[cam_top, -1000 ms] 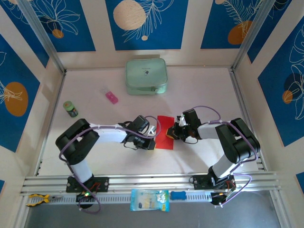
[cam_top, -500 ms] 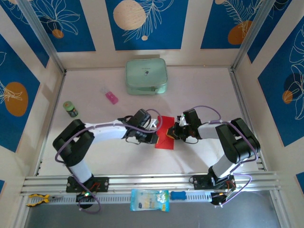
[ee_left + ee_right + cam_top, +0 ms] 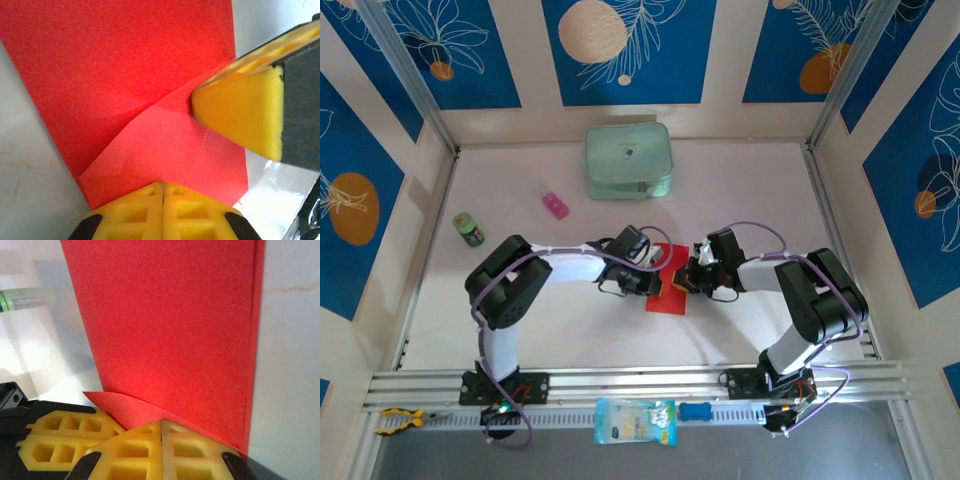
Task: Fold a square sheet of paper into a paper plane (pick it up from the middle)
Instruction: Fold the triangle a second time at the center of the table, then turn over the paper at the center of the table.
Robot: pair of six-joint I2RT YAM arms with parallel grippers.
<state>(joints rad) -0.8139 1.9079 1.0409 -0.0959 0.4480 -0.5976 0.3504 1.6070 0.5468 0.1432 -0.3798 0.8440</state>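
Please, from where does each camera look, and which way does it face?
Top external: above and behind the bases, facing down on the table; left arm and right arm show.
Left wrist: on the left arm, facing down past the shut left end effector at the red paper; a finger of the right end effector shows.
Right wrist: likewise, past the shut right end effector.
Shared: both wrist views see the folded flap.

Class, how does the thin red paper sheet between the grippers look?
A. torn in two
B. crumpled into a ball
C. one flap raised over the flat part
C: a flap of the thin red paper sheet curves over the flat part, its edge in the shut left gripper.
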